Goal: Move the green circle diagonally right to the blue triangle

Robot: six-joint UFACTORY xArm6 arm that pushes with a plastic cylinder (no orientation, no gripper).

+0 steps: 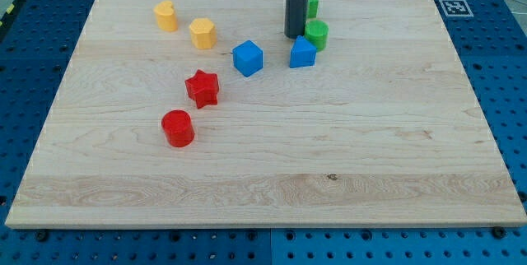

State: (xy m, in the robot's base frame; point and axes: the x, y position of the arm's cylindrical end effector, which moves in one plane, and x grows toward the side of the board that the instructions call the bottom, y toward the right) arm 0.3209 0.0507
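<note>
**Rod tip beside the green circle, near the blue triangle**

The desk [272, 174] is a pale wooden board with a fine lengthwise grain and one small dark knot toward the view's bottom. It lies on a blue perforated base [502, 67]. Off the board's corner at the view's top right sits a white tag [454, 6] printed with a black square marker pattern; no readable lettering shows on it.

The arm carries no gripper, only a straight, matte dark rod. My tip [295, 35] rests on the board at the view's top centre, just to the left of the green circle [317, 33], close enough that I cannot tell whether they touch. The green circle is a short, smooth plastic cylinder, and it sits just above and to the right of the blue triangle [302, 53], the two nearly or actually touching. A second green block [312, 3] stands behind the rod, partly hidden, its shape unclear.

The blue cube [248, 58] lies left of the triangle, a little apart. Further left stand a yellow heart-like block [165, 16] and a yellow hexagon-like block [202, 32]. Below them are the red star [202, 88] and, lower left, the red circle [177, 127]. All blocks look like glossy moulded plastic.
</note>
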